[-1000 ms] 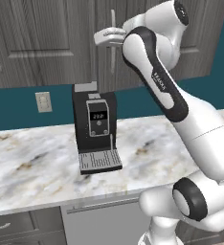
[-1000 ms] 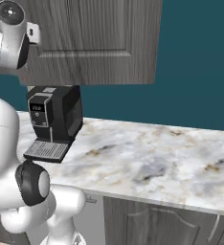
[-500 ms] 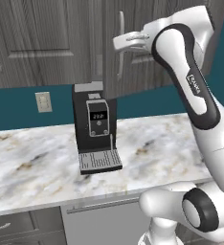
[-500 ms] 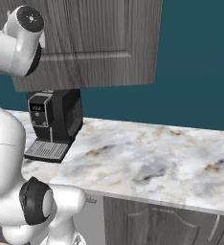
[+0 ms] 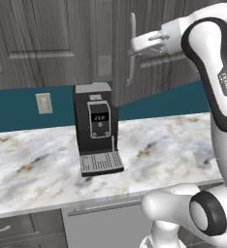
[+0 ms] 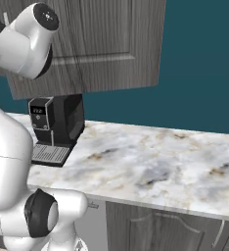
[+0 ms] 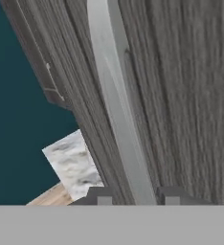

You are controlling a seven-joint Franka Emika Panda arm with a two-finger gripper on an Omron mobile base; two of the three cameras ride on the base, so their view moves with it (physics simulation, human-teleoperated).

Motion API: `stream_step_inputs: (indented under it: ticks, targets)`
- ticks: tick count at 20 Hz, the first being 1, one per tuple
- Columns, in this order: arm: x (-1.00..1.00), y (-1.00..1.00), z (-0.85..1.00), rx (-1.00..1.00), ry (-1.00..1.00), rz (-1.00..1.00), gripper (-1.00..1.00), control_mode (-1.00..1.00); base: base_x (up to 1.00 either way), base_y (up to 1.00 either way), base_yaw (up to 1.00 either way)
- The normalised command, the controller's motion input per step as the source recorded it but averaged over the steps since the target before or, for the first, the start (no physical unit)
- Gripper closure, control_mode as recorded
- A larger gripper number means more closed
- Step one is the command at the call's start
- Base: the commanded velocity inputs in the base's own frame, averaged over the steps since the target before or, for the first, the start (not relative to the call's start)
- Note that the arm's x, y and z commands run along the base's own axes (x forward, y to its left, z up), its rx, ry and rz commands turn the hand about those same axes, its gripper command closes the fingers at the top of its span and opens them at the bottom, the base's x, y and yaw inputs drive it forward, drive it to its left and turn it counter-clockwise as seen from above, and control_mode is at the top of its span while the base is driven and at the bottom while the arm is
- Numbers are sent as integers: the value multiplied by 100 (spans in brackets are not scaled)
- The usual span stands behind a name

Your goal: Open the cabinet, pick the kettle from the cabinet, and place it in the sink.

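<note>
Claw (image 7: 134, 195) gripping cabinet (image 5: 57, 43) door handle (image 7: 117, 110), tips straddling bar. Handle long axis running 12-to-6 from claw. Door standing ajar; kettle location undeterminable.

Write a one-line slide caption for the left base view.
White arm's two-finger gripper clamps the long silver bar handle of the dark grey wood-grain cabinet door, swung ajar above the boxy black coffee machine.

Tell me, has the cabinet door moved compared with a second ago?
Yes. In the left base view the cabinet door has swung outward; its edge now overhangs the coffee machine, which has stayed put. The hand is shut on the door handle.
</note>
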Motion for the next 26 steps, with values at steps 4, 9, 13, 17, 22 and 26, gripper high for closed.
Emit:
stream_step_inputs:
  ticks: [4,9,13,17,22,26]
  targets:
    - [-64,0,-8,3,6,16,100,-100,0,0,0]
    - [-68,-4,-10,4,0,19,100,-100,0,0,0]
    - [-72,-11,-19,4,0,19,100,-100,0,0,0]
    - [-72,-16,-18,8,0,18,100,-100,0,0,0]
    - [-67,-11,-14,6,0,16,100,-100,0,0,0]
    - [-66,6,-10,0,-3,3,-100,-100,0,0,0]
